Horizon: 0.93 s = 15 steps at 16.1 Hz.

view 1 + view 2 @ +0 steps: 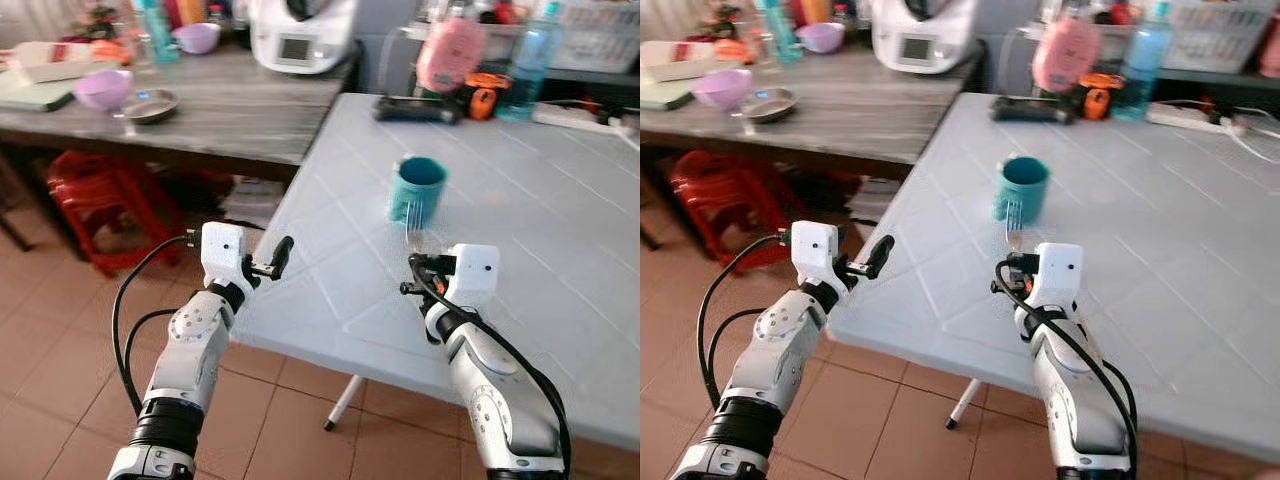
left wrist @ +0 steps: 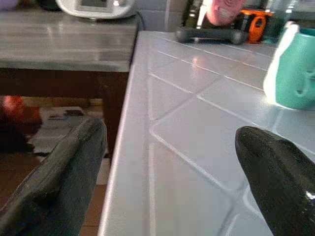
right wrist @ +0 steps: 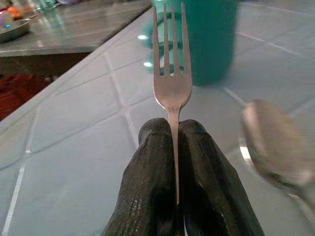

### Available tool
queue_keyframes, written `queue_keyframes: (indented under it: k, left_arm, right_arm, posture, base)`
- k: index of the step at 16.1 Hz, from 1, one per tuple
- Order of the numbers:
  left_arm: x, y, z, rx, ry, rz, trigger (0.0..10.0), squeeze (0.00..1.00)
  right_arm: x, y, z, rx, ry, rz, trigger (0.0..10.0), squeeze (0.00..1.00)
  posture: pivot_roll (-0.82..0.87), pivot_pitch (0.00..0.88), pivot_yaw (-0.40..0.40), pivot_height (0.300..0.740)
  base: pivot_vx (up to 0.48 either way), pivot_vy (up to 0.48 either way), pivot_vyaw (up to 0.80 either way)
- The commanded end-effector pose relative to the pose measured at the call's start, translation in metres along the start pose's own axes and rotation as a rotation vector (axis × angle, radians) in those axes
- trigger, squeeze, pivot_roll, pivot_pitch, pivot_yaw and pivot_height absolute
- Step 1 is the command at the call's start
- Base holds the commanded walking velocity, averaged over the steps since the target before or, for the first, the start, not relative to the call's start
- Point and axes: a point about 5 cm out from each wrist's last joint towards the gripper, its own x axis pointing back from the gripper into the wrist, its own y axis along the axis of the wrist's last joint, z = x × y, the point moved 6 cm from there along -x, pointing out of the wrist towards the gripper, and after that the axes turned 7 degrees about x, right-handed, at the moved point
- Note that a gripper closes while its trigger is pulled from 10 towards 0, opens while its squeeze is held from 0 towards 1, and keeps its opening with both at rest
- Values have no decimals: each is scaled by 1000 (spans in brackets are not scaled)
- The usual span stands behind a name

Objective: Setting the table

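My right gripper [image 1: 416,266] hovers low over the near part of the pale blue tiled table [image 1: 560,230], shut on the handle of a silver fork [image 3: 171,83]. The fork's tines point at a teal mug [image 1: 418,188] standing just beyond them. A blurred spoon bowl [image 3: 275,152] shows beside the right fingers; it lies on the table. My left gripper [image 1: 273,259] is at the table's left edge, open, with nothing between its fingers [image 2: 54,187].
A wooden counter [image 1: 230,110] to the left carries purple bowls [image 1: 102,88], a metal bowl [image 1: 150,104] and a white appliance [image 1: 300,35]. Red stools [image 1: 95,200] stand beneath it. A black bar [image 1: 415,108], an orange tape measure [image 1: 482,95] and a bottle [image 1: 525,65] line the table's far edge.
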Motion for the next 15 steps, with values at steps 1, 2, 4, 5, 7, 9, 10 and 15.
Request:
queue_keyframes:
  k: [1,2,4,5,7,9,10,15]
  left_arm:
    - [0,2,3,-18,13,-5,10000,0]
    - [-1,2,3,-18,15,-4,10000,0]
    - [-1,2,4,-21,14,-5,10000,0]
    - [-1,2,4,-23,13,-6,10000,0]
    - [-1,2,4,-27,12,-7,10000,0]
    - [-2,2,4,-30,9,-8,10000,0]
    - [-2,3,3,-30,5,-10,10000,0]
    - [-3,3,2,-34,-1,-10,10000,0]
  right_arm:
    - [1,6,3,10,5,-25,10000,0]
    - [0,6,3,10,5,-25,10000,0]
    - [0,6,3,10,5,-27,10000,0]
    - [0,6,3,10,4,-29,10000,0]
    - [0,7,3,11,2,-34,10000,0]
    - [0,7,3,12,0,-39,10000,0]
    - [0,9,4,13,1,-47,10000,0]
    - [0,9,3,15,-4,-50,10000,0]
  posture:
    - [-38,30,58,740]
    - [-38,31,56,740]
    - [-38,31,58,740]
    - [-38,30,58,740]
    - [-38,30,61,740]
    - [-37,29,63,740]
    - [-37,29,63,740]
    - [-37,29,64,740]
  base:
    - [0,0,-788]
    - [0,0,-788]
    - [0,122,-731]
    - [0,247,-656]
    - [0,253,-578]
    - [0,263,0]
    - [0,300,0]
    - [0,299,0]
